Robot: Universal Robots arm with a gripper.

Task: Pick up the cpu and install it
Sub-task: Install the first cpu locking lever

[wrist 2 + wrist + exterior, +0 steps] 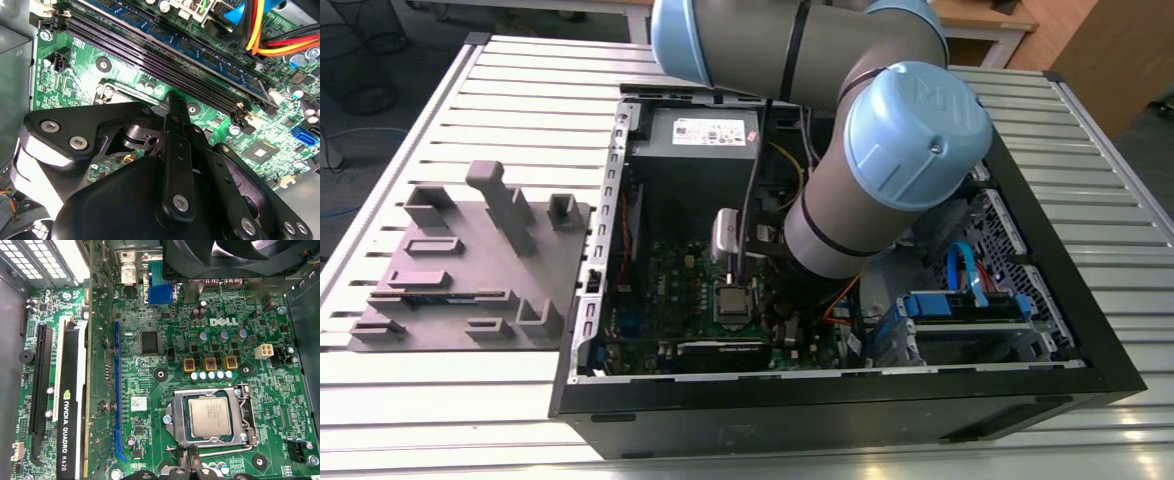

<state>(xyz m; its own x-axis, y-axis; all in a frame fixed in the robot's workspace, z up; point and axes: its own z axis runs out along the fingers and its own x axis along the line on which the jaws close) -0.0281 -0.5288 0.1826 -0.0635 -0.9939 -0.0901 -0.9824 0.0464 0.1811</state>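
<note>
Ribbed metal tabletop (480,90) carries the open computer case (1067,330) and a grey moulded holder (467,260). My arm (881,160) bends down into the case, wrist above the green motherboard (150,310). My gripper (172,102) hangs just beside the socket (172,412), fingers pressed together on nothing. I see the cpu (210,415) lying flat in that socket.

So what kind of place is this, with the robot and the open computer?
Probably a robotics lab or workshop. A robot arm reaches into an opened computer case that sits on a ridged metal table, with a grey parts holder beside it. The cpu lies in its socket on the green board.
</note>
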